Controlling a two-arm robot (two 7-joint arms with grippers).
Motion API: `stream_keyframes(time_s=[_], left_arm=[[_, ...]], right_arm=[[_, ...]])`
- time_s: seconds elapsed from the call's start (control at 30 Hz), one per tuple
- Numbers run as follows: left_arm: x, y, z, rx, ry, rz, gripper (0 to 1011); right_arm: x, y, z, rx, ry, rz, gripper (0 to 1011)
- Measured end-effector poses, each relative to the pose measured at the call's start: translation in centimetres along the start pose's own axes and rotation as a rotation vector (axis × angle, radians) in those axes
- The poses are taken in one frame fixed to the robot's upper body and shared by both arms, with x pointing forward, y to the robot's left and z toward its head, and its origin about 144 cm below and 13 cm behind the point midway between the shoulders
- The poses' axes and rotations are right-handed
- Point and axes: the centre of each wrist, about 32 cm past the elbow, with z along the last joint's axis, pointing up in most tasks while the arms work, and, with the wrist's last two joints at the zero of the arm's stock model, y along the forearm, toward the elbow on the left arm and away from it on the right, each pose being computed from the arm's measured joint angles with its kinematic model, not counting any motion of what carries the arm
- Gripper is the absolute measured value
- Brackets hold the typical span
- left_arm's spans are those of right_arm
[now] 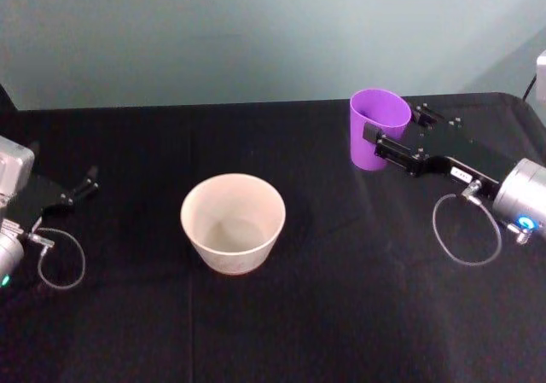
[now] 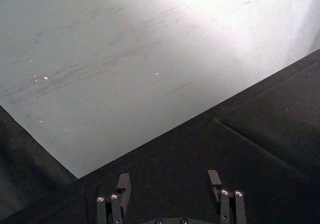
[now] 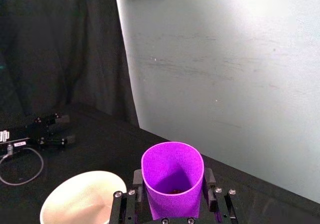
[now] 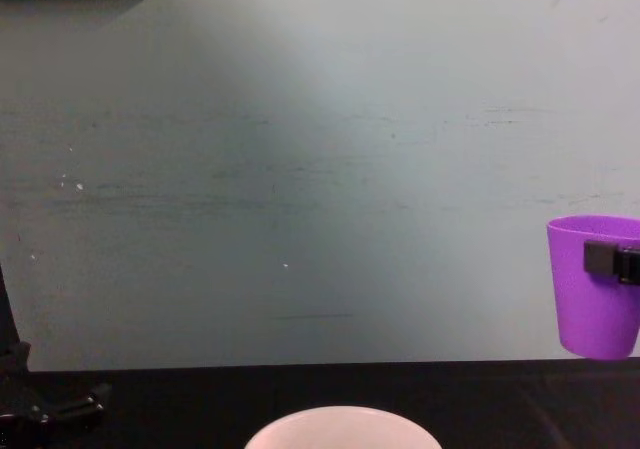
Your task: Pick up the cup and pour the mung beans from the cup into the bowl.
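The right gripper (image 1: 388, 132) and the left gripper (image 1: 86, 183) are black, with flat black fingers (image 2: 123, 183) and tiny silver screws (image 2: 225, 192). Each sits on a round silver wrist (image 1: 525, 191), with a thin grey cable (image 1: 466, 264) looping beside it. The right one has a white label (image 1: 461, 175) and a blue light (image 1: 523, 223).

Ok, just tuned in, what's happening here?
The right end effector is shut on the cup, holding it upright and well above the table at the far right. A few beans lie in its bottom. The bowl sits mid-table, well to the cup's left, and looks empty, so nothing is poured yet. The left end effector rests open at the left edge, idle.
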Motion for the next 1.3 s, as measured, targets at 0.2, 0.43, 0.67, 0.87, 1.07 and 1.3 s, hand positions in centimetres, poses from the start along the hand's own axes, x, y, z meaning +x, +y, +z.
stream_keyframes(time_s=[0.2, 0.43, 0.67, 0.87, 1.07, 1.3], left_arm=[[0.00, 0.00, 0.00, 0.000, 0.000, 0.000, 1000], [0.00, 0.00, 0.00, 0.000, 0.000, 0.000, 1000], [0.00, 0.00, 0.00, 0.000, 0.000, 0.000, 1000], [0.00, 0.00, 0.00, 0.000, 0.000, 0.000, 1000], [0.00, 0.00, 0.00, 0.000, 0.000, 0.000, 1000], [0.00, 0.00, 0.00, 0.000, 0.000, 0.000, 1000]], right_arm=[[0.00, -0.01, -0.03, 0.000, 0.001, -0.001, 706], [0.00, -0.02, -0.06, -0.001, 0.003, -0.001, 706], [0.01, -0.01, -0.08, -0.001, 0.004, -0.002, 706], [0.00, -0.01, -0.08, -0.001, 0.005, -0.002, 705], [0.00, -0.01, -0.08, -0.001, 0.005, -0.002, 706], [0.00, -0.01, -0.08, -0.001, 0.005, -0.002, 706]])
